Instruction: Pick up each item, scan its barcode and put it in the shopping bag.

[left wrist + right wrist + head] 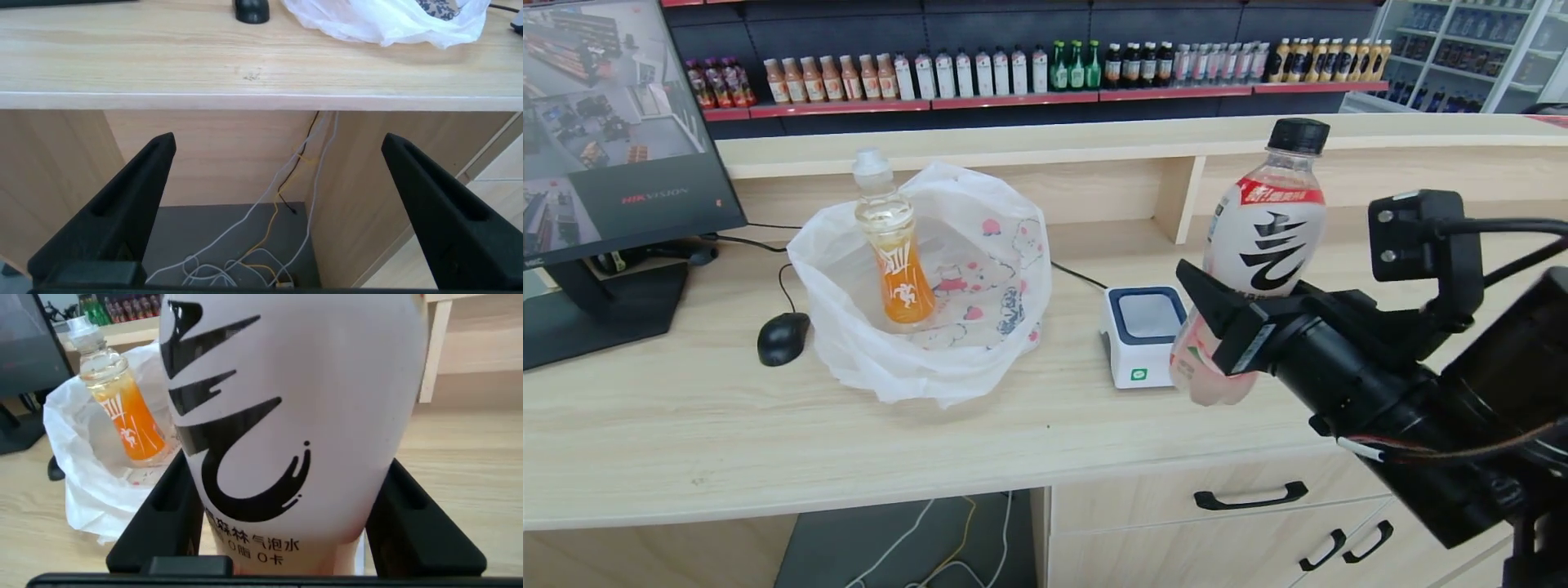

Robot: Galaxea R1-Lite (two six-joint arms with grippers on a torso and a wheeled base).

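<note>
The right gripper [1232, 328] is clamped on a smooth clear plastic bottle [1262, 237], long axis near upright, black cap up, over the worktop [686, 425] front-right, beside the boxy scanner [1145, 333]. The left gripper [278, 204] hangs just off the front edge, jaws apart.

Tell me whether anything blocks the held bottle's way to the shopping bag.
Nothing tall does. The low scanner sits on the counter between the white bottle in the right gripper and the bag. An orange bottle stands inside the bag.
</note>
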